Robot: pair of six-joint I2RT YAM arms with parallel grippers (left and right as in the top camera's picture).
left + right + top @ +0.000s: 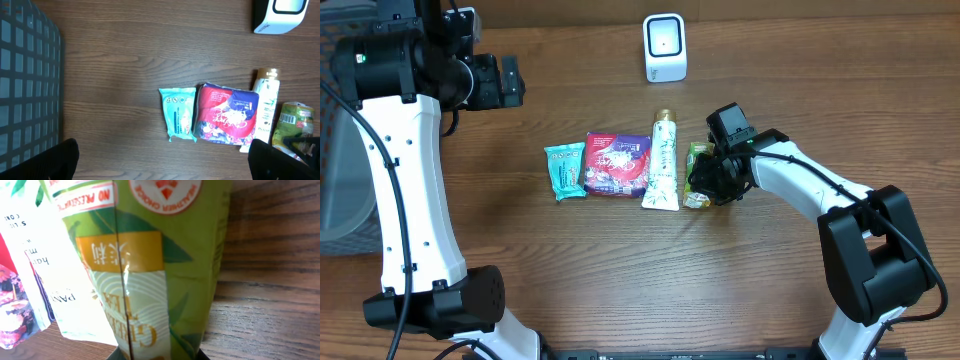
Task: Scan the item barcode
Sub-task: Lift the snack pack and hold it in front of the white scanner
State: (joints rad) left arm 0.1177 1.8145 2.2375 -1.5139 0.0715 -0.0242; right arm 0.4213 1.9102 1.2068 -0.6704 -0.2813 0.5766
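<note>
Pinching green packet (150, 280) edge, right pincer (705, 184) beside tube (661, 160).

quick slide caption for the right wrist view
Right gripper closed on the green tea packet, white tube beside it, wooden table behind.

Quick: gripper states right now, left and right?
Left gripper: open, empty.
Right gripper: closed on the glossy green tea packet.
</note>
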